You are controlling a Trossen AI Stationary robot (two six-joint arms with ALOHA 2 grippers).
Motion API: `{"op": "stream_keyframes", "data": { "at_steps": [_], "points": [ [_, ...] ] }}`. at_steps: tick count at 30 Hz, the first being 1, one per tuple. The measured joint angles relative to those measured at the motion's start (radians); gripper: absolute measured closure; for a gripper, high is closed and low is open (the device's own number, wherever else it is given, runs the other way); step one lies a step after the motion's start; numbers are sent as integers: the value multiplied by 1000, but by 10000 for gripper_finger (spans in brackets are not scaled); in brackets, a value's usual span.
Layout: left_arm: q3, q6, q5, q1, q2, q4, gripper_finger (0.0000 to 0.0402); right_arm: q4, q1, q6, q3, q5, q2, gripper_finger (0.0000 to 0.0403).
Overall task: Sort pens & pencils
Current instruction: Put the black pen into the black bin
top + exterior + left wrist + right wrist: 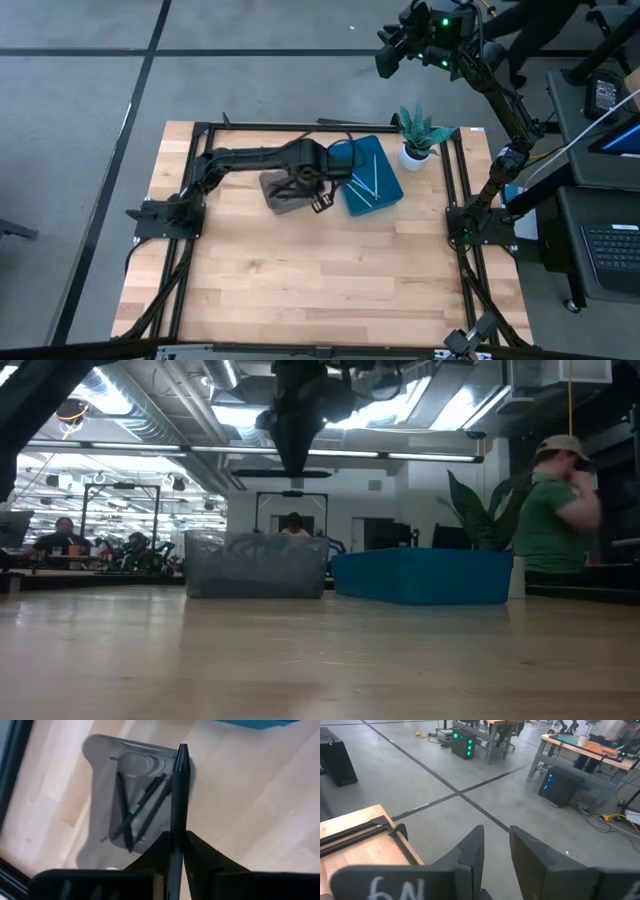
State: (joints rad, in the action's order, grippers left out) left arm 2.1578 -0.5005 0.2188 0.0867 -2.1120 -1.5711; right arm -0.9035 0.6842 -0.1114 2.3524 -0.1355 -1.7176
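Observation:
A black pen (179,795) sticks out of my left gripper (176,851), which is shut on it and hangs above the table's middle (318,198). Below it a grey tray (100,790) holds several black pens (135,812) lying flat on its floor. Right of the grey tray (275,192) a blue tray (385,190) holds light blue sticks (366,180). My right gripper (496,842) is open with nothing between its fingers, raised high beyond the table's far right corner (388,55). My left gripper pinches the black pen's shaft (176,837) between its two fingers. The fingers point down from above and the pen lies level across them, its pointed end (182,751) reaching well past the fingertips. The pen's other end sticks out on the other side of the fingers. It hangs clear above the grey tray.
A green spiky plant in a white pot (418,138) stands at the far right, beside the blue tray. A black frame (200,128) rims the wooden table. The table's near half is bare wood (320,280). A person (560,510) stands beyond the table in the low view.

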Motion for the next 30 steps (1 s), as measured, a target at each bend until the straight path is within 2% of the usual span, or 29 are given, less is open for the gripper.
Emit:
{"op": "stream_keyframes", "data": {
  "at_steps": [5, 9, 20, 30],
  "points": [
    [-8, 90, 8, 49, 0, 0, 360, 0, 0, -6, 0, -4, 0, 308],
    [-60, 134, 8, 81, 3, 1, 364, 0, 0, -28, 0, -4, 0, 309],
    [-347, 138, 35, 141, 136, 2, 354, 57, 0, -29, 0, -13, 0, 309],
    [-364, 215, 54, 154, 127, 109, 357, 98, 0, -22, 0, -13, 0, 309]
  ]
}}
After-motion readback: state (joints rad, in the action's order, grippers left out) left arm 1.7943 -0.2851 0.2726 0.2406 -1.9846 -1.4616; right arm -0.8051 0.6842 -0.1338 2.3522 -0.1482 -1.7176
